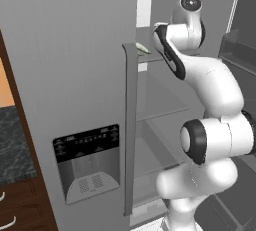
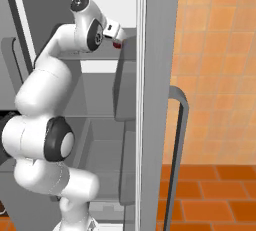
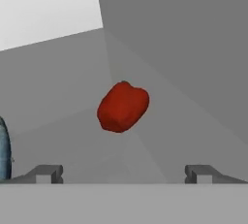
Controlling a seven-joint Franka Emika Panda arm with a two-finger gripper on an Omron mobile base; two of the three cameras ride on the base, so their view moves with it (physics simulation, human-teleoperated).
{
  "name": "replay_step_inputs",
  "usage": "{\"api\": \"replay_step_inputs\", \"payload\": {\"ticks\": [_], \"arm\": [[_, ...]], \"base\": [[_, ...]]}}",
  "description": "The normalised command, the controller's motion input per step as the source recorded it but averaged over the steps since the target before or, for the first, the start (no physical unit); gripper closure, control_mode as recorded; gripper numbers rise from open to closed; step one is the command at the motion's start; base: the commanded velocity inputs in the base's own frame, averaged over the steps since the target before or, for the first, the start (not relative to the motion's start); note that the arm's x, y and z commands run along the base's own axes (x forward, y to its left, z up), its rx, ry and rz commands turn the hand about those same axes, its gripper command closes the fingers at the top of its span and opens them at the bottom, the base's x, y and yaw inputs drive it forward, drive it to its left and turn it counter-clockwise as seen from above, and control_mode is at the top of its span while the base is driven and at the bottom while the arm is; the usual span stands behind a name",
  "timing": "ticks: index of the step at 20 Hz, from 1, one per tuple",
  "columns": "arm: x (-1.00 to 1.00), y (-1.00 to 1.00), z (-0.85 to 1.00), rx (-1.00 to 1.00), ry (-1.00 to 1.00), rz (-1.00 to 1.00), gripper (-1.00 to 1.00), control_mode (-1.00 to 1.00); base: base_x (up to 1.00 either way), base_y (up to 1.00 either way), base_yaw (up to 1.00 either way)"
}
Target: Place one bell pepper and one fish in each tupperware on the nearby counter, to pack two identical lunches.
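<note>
A glossy red bell pepper (image 3: 123,107) lies on a grey fridge shelf, straight ahead of my gripper (image 3: 123,173) and a short way beyond its tips. The gripper is open, with nothing between its fingers (image 3: 46,173). From the right base view, a sliver of the bell pepper (image 2: 117,45) shows just past my hand at the upper shelf. A pale green fish (image 1: 142,49) lies on that same shelf, left of the arm. A blue-grey rounded shape (image 3: 4,150) sits at the hand view's left edge; I cannot tell what it is. The tupperware is out of view. A strip of the dark speckled counter (image 1: 12,145) shows far left.
My arm reaches into an open fridge. Its left door (image 1: 75,75), with a dispenser panel (image 1: 87,162) and a long handle (image 1: 129,125), stands close beside the arm. A door bin (image 2: 125,80) and the right door's edge (image 2: 155,100) flank the hand. Glass shelves (image 1: 160,110) lie below.
</note>
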Motion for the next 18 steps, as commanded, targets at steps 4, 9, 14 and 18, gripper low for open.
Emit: {"api": "replay_step_inputs", "payload": {"ticks": [4,9,14,18], "arm": [[0.51,-0.21,-0.34,0.0,0.11,-0.05,-1.0,-1.0],[0.56,0.0,-0.08,0.0,0.02,-0.04,-1.0,-1.0],[0.39,0.03,-0.02,0.0,0.02,-0.03,-1.0,-1.0],[0.11,0.0,-0.61,0.0,0.15,0.0,1.0,-1.0]], "base": [[0.0,0.0,0.0],[0.0,0.0,0.0],[0.0,0.0,0.0],[0.0,0.0,0.0]]}}
